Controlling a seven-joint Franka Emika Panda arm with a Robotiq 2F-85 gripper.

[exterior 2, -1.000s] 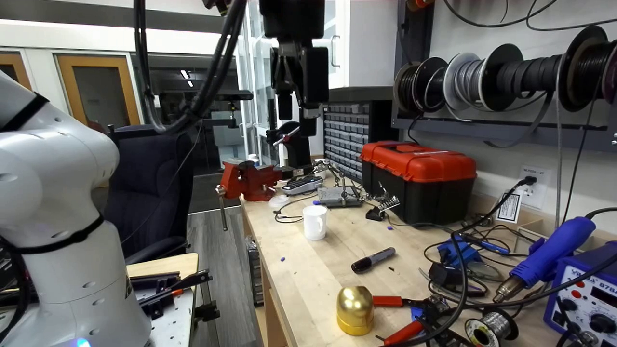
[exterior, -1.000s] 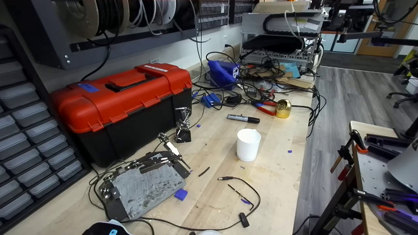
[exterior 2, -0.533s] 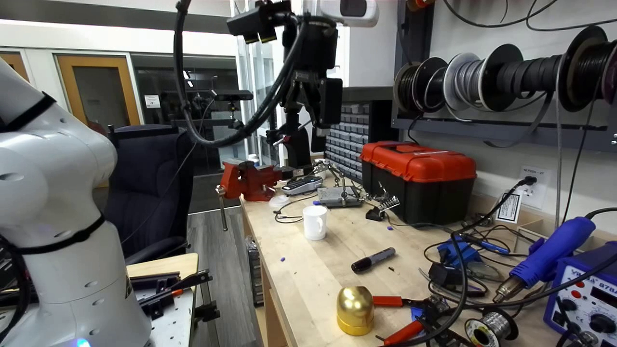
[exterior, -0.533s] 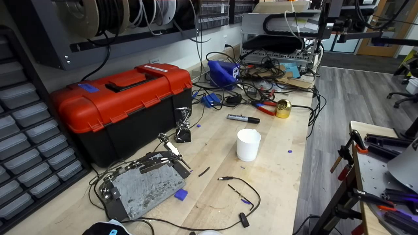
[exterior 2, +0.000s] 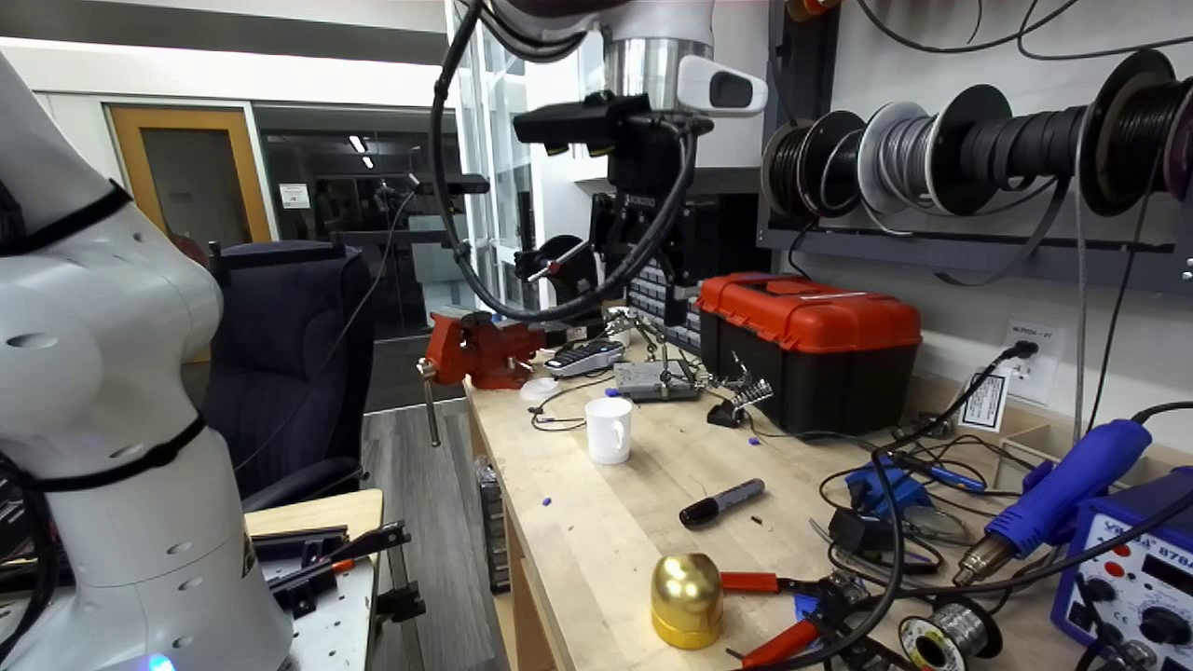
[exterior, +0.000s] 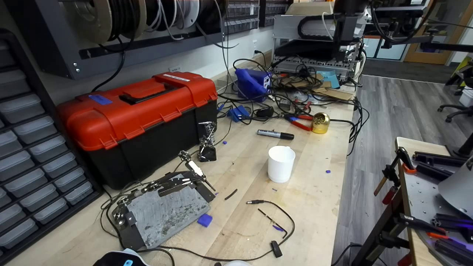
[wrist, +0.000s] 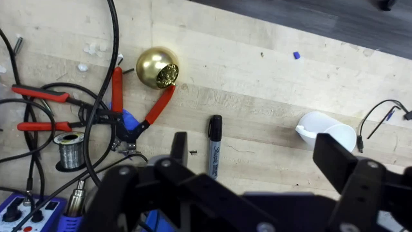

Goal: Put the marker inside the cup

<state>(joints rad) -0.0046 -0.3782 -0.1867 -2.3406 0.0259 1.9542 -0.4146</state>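
The marker (exterior: 275, 134), grey with a black cap, lies flat on the table; it also shows in an exterior view (exterior 2: 722, 502) and the wrist view (wrist: 215, 145), where my gripper hides its lower end. The white cup (exterior: 281, 165) stands upright nearby with its mouth up. Its small handle shows in an exterior view (exterior 2: 610, 431). In the wrist view the cup (wrist: 317, 124) is partly behind the right finger. My gripper (wrist: 256, 153) is open and empty, high above the table. The marker appears between its fingers, closer to the left one.
A gold tip cleaner (exterior: 320, 123) and red-handled pliers (wrist: 161, 104) lie near the marker, with black cables around. A red and black toolbox (exterior 2: 809, 349) stands by the wall. A soldering stand (exterior: 207, 142) and a grey plate with clamp arms (exterior: 168, 212) are also on the table.
My arm and gripper have swung in over the table, moving left in an exterior view, and right with the wrist coming lower in an exterior view. The marker and cup have not moved.
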